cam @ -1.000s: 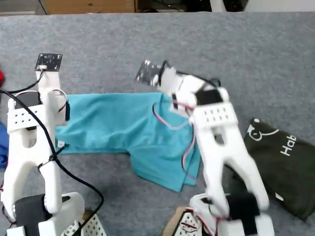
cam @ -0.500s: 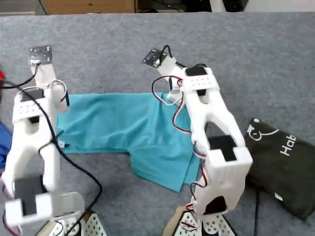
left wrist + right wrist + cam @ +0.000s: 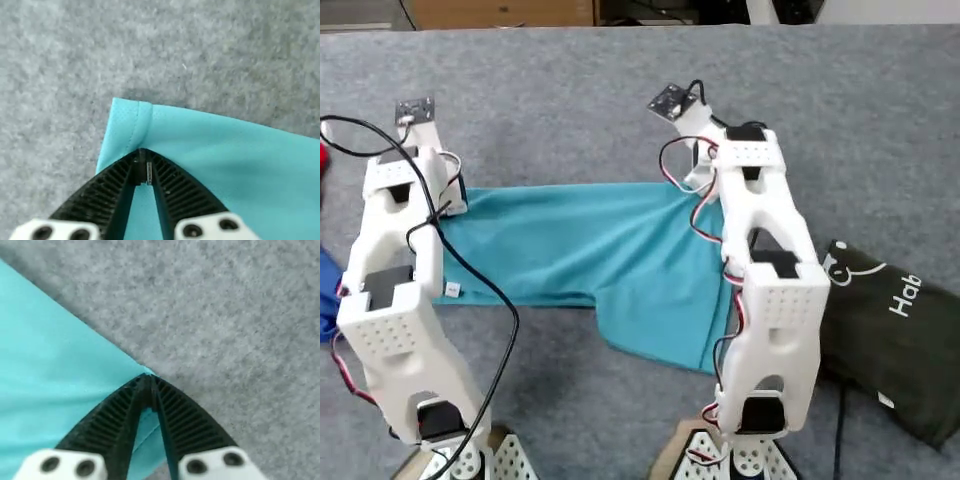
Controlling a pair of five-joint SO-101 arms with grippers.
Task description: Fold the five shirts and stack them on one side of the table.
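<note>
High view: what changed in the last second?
Both arms stretched out from their bases toward the far side of the table, and the right one also shifted rightward. The left end effector and the right end effector each pinch a far corner of the teal shirt. The shirt's far edge is now drawn wider to the right and straighter. The dark folded garment stayed put.

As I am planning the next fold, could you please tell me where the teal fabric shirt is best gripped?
By its two far corners, from above: the teal fabric shirt lies flat, so only its edges can be pinched. The left pincer and right pincer are shut there.
</note>
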